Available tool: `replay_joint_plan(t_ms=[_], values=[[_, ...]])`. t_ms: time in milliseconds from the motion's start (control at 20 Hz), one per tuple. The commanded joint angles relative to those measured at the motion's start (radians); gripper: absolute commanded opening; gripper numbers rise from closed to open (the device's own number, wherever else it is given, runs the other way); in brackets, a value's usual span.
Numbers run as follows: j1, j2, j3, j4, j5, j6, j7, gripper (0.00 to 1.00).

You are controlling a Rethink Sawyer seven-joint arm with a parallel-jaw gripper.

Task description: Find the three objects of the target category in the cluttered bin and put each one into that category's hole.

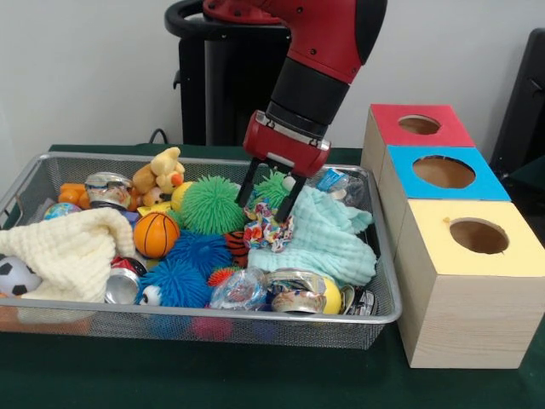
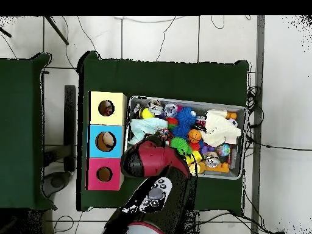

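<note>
Green-covered table (image 1: pixel 255 379) bearing a wire-mesh bin (image 1: pixel 255 328) and, just beside it, a row of three wooden boxes with round holes: red box (image 1: pixel 417 126), blue box (image 1: pixel 443 173), yellow box (image 1: pixel 477 237). In the overhead view the same boxes run in a line along one short end of the bin (yellow (image 2: pixel 107 108), blue (image 2: pixel 106 141), red (image 2: pixel 103 174)).

Within the bin, a pale green cloth (image 1: pixel 328 239) lies toward the box end and a cream cloth (image 1: pixel 72 247) at the opposite end; spiky balls, a small basketball (image 1: pixel 156 234) and cans fill the space between.

The gripper (image 1: pixel 271 200) hangs over the bin's box-side half, fingers apart, straddling a patterned fabric bundle (image 1: pixel 268 230) directly beneath the tips; whether they touch it cannot be told. The target category is not evident, so the destination hole is a judgement yet to be made. Clutter presses the bundle on every side.
</note>
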Motion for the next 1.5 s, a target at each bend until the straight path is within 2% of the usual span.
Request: replay_joint_plan(t_ms=[50,150,350,650,850,1050,1100,1500], values=[[-0.033,0.051,0.104,0.066,0.055,-0.102,0.217,1.0],[-0.026,0.094,0.103,0.055,0.065,-0.141,0.232,1.0],[0.033,0.18,0.042,0.017,0.107,-0.171,0.251,1.0],[0.119,0.199,-0.023,-0.06,0.235,-0.02,0.249,1.0],[0.119,0.217,-0.012,-0.05,0.273,-0.051,0.231,1.0],[0.099,0.212,0.008,-0.025,0.271,-0.084,0.198,1.0],[0.093,0.207,0.015,-0.017,0.275,-0.09,0.191,0.0],[0.074,0.194,0.031,-0.013,0.26,-0.106,0.181,0.0]])
